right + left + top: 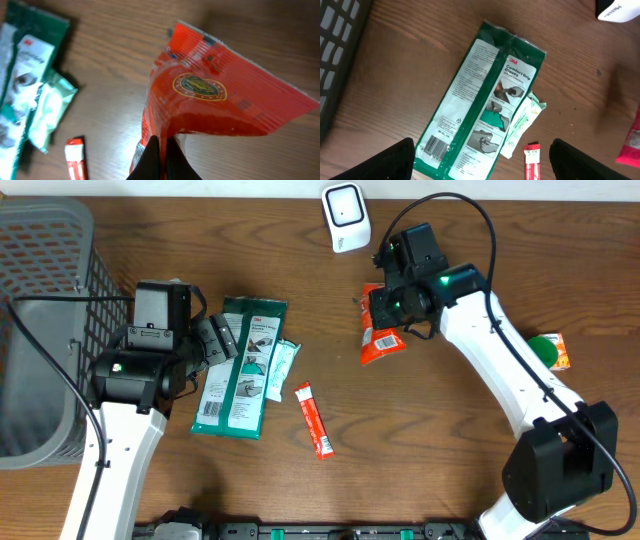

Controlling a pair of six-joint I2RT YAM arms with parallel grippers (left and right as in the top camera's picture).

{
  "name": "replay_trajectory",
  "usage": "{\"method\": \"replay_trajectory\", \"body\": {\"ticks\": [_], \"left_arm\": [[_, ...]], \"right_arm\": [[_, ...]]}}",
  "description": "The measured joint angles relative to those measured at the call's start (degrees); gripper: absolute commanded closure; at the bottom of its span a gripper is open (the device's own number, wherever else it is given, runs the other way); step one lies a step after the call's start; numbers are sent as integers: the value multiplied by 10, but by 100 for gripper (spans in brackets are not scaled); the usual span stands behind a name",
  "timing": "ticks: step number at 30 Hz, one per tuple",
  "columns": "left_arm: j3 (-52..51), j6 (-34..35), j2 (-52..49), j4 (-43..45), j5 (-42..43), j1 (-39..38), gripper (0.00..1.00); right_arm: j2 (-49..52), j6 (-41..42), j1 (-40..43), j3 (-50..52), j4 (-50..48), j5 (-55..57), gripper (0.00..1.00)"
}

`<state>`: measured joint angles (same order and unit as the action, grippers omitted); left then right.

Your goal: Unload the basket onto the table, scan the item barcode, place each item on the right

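Centrally in the overhead view, the red pouch [383, 340] was held up just beside the white barcode scanner [346, 217] above the wooden table [450, 470], on the side nearer the robot. The pouch was glossy red film with crimped edges, carried a gold oval emblem on one face, and showed a white printed patch at its lower end in the overhead view. The right gripper [159, 160] was clenched on one edge of the pouch, with the film pinched between its closed fingers. The left gripper [218, 340] stood released, jaws spread wide, above the green 3M Comfort Grip Gloves package [480, 100]. That package lay flat, with a barcode [434, 146] printed at one corner of its white panel. A pale green sachet [520, 125] touched its long edge, and a red stick sachet [532, 160] lay near it. A small green and orange pack [550, 350] lay well apart at the right. The grey mesh basket [50, 240] stood at the left edge; its perforated walls were in view, and a black cable [40, 345] crossed over it.
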<state>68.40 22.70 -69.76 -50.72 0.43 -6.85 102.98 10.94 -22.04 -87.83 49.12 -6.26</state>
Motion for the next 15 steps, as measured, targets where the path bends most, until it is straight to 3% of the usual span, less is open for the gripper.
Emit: {"method": "replay_trajectory", "body": {"ticks": [10, 15], "left_arm": [[0, 0, 0, 0, 0, 0, 14], [0, 0, 0, 0, 0, 0, 14]], "right_arm": [[-9, -2, -17, -40, 59, 35, 99], [-9, 8, -22, 4, 3, 35, 99]]}}
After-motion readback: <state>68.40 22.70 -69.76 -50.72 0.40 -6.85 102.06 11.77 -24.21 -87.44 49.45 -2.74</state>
